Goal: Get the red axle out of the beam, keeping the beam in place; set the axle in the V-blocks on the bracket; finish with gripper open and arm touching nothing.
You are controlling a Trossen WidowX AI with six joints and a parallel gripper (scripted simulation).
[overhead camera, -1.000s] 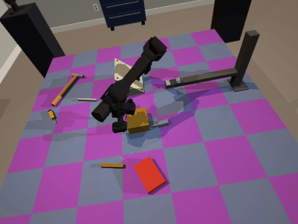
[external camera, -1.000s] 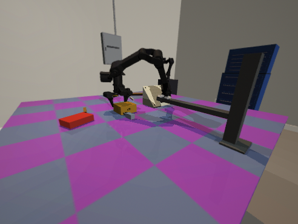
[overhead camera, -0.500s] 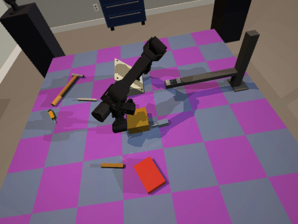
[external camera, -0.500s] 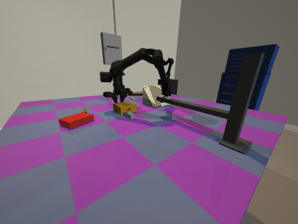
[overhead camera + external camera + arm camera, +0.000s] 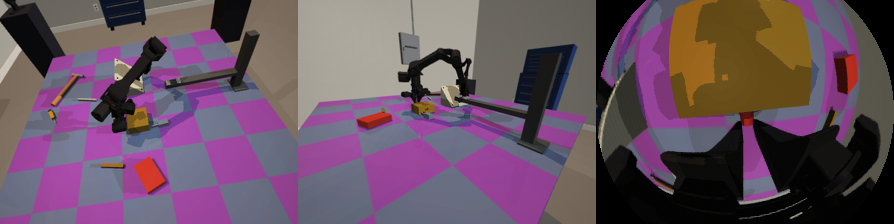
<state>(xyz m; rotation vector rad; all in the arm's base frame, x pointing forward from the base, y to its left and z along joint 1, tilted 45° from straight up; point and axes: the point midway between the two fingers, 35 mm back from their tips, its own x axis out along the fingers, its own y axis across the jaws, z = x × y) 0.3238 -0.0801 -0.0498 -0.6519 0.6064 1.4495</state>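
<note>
Wrist view: the black parallel-jaw gripper [image 5: 123, 118] [image 5: 417, 101] [image 5: 746, 123] is clenched on the short red axle [image 5: 747, 119], whose stub pokes toward it from the near face of the ochre block-shaped beam [image 5: 137, 118] [image 5: 423, 108] [image 5: 741, 60]. Most of the axle's length is hidden inside; the beam fills the space at 12 o'clock from the stub.

The axle looks thin, smooth and probably stiff and light. Its bare end offers little to hold, so a centred pinch, with a straight pull toward 6 o'clock in this view, seems best; pulling askew could bind it or drag the beam. A deeper hold might be needed if it slips.

In the top view, a small grey block with a thin rod [image 5: 163, 122] [image 5: 428, 115] lies at 3 o'clock from the gripper, past the beam. A cream, wedge-shaped piece with holes [image 5: 121, 68] [image 5: 447, 98] is near 12 o'clock. At 2 o'clock, a dark metal bracket [image 5: 212, 75] [image 5: 495, 106] reaches out from a post; pale fittings [image 5: 173, 81] on its free end appear to be the V-blocks. They still await the axle. A flat red block [image 5: 149, 175] [image 5: 374, 120] [image 5: 851, 74] sits at 5 o'clock.
</note>
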